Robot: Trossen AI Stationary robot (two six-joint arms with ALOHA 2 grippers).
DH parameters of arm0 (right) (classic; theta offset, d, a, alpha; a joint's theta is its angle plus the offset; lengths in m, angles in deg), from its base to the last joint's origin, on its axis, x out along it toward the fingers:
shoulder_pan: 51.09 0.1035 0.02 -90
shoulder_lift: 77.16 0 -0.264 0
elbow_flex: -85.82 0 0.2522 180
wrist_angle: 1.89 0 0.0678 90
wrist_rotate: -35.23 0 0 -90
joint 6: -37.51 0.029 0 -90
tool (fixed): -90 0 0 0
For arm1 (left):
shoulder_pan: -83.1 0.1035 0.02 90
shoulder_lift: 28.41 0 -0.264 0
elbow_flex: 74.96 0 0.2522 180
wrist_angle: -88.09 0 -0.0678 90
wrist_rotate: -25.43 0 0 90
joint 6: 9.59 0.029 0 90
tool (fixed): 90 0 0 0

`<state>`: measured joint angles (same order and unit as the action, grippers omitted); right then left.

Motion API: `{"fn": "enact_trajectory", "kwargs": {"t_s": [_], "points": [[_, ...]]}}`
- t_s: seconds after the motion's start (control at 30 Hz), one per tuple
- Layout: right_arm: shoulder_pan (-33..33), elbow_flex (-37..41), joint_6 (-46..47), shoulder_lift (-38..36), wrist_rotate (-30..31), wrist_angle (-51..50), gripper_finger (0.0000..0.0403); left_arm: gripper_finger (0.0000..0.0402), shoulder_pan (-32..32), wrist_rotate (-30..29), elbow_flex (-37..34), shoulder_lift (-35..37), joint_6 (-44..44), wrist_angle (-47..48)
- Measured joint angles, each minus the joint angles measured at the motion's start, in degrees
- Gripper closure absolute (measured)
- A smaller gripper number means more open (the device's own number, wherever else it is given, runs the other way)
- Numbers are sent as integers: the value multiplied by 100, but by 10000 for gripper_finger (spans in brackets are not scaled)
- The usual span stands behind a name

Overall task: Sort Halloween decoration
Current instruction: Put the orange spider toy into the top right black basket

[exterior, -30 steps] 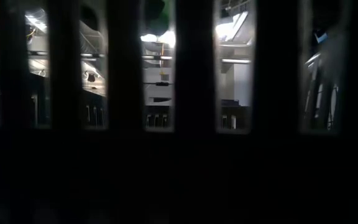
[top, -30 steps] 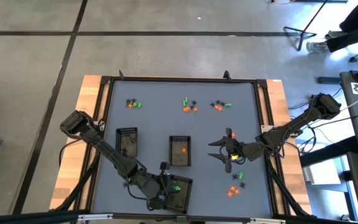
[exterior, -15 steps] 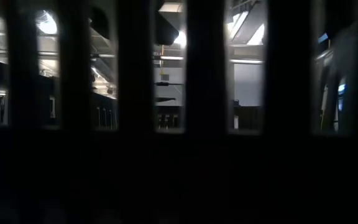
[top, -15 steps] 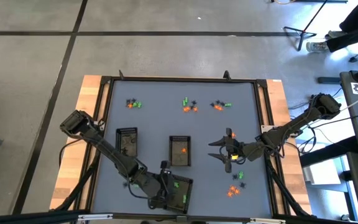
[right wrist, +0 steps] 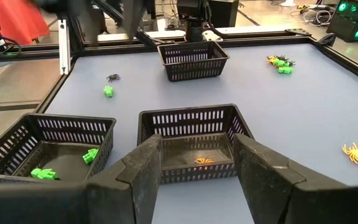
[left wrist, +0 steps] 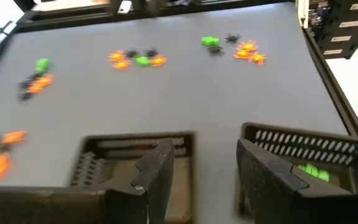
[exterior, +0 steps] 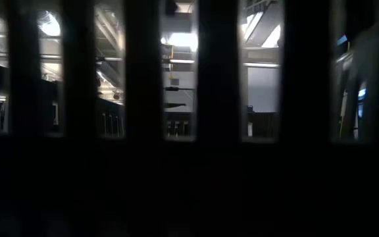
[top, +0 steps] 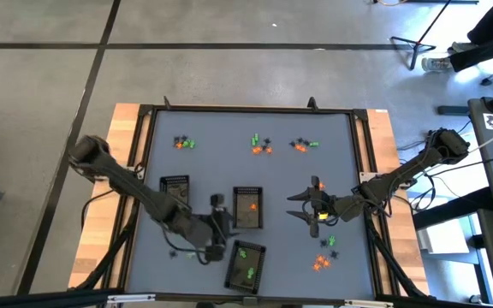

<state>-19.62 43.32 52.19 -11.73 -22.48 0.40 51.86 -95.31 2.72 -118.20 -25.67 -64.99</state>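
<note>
- While most of the Halloween decoration [top: 261,146] lies loose in small clusters along the table's far side, another cluster [top: 324,255] sits near the right front, and some pieces are already in the trays
- Nearest that front cluster is the right gripper [top: 302,210], which hangs just beyond it with fingers spread and nothing between them; I judge this arm best placed for those pieces
- Left gripper [top: 217,235] hovers between the middle tray [top: 247,208] and the front tray [top: 246,265], jaws apart and empty; the far clusters lie well ahead of it across open grey mat
- Green pieces rest in the front tray, an orange one in the middle tray, and the left tray [top: 175,194] stands beside the left arm
- Both trays lie well below the left fingers, so a level sweep would pass over them
</note>
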Motion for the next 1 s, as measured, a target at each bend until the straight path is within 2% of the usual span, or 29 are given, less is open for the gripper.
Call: {"fn": "enact_trajectory", "kwargs": {"t_s": [0.2,0.3,0.37,0.5,0.6,0.8,1.0], "points": [[-1,0,0,2,0,22,207,236,-26,-12,0,1195,-22,1485],[0,0,-8,0,1,65,207,236,-28,-17,0,1575,-60,2426],[-1,0,5,0,29,66,207,236,-34,-16,2,1686,-428,2995],[-1,0,2,0,61,96,207,236,-66,-90,0,1650,-1895,3829],[-1,0,2,0,61,98,207,236,-66,-276,0,1482,-2492,4154],[-1,0,97,7,191,91,207,236,-63,-469,0,1144,-2692,4201],[-1,0,457,32,-409,-28,207,236,-63,-464,0,850,-2707,4217]]}}
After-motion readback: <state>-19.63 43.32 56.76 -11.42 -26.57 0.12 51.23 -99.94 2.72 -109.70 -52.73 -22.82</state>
